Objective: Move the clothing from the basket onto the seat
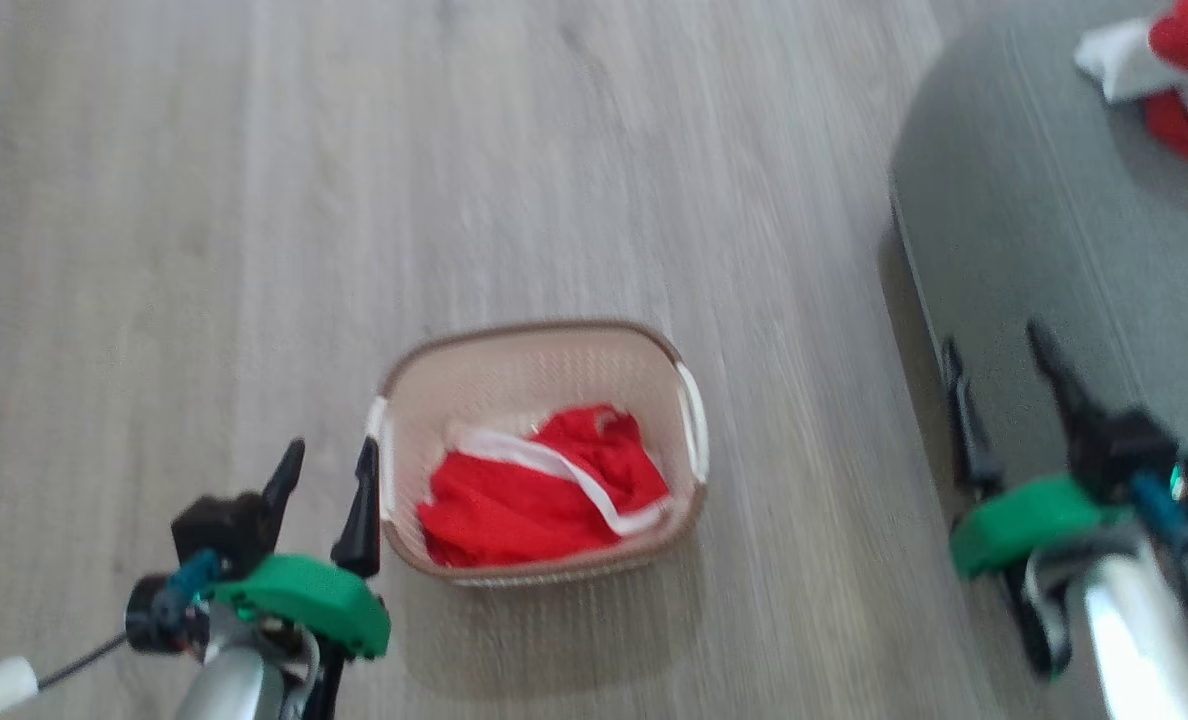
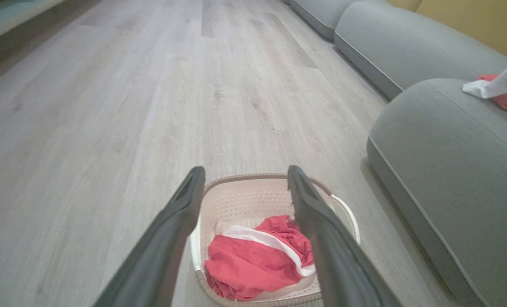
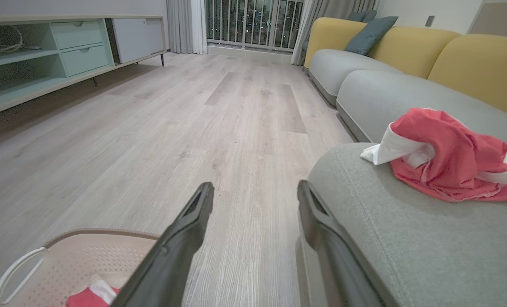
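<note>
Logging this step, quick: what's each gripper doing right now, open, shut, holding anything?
Left gripper: open, holding nothing.
Right gripper: open, holding nothing.

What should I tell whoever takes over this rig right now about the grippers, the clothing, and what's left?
Left gripper: open, empty, next to the basket, which sits on the floor.
Right gripper: open, empty, at the edge of the seat.
Done: one red garment lies on the seat.
Left to do: second red garment is in the basket, not yet grasped.
</note>
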You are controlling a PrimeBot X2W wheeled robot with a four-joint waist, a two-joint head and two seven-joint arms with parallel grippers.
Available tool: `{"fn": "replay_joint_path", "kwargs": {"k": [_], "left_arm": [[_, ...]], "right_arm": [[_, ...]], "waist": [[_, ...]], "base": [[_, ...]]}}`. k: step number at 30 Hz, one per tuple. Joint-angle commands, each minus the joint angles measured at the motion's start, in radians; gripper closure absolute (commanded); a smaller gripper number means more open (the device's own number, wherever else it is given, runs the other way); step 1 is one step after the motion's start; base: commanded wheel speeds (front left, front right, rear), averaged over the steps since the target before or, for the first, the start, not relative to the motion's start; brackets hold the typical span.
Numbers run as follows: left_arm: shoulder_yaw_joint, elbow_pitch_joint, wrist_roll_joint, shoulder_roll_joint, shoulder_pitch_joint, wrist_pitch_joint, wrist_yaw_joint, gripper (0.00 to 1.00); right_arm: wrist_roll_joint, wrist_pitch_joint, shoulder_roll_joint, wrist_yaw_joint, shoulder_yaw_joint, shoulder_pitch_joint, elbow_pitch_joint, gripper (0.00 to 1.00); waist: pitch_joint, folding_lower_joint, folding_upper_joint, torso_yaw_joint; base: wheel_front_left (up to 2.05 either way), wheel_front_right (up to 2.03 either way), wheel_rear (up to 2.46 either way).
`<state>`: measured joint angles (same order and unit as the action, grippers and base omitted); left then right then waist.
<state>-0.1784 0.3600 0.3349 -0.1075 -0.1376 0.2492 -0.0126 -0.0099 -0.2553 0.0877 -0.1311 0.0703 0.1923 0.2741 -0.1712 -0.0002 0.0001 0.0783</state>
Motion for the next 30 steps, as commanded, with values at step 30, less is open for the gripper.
{"fn": "replay_joint_path", "kwargs": {"k": [30], "left_arm": [[0.151, -0.029, -0.075, 0.057, 0.047, 0.013, -0.067, 0.0]], "right_arm": [[0.003, -0.006, -0.037, 0.0, -0.045, -0.106, 0.026, 0.0]], "waist": [[0.132, 0.0002, -0.0001, -0.084]], "base": [[0.0, 0.0, 0.0]]}}
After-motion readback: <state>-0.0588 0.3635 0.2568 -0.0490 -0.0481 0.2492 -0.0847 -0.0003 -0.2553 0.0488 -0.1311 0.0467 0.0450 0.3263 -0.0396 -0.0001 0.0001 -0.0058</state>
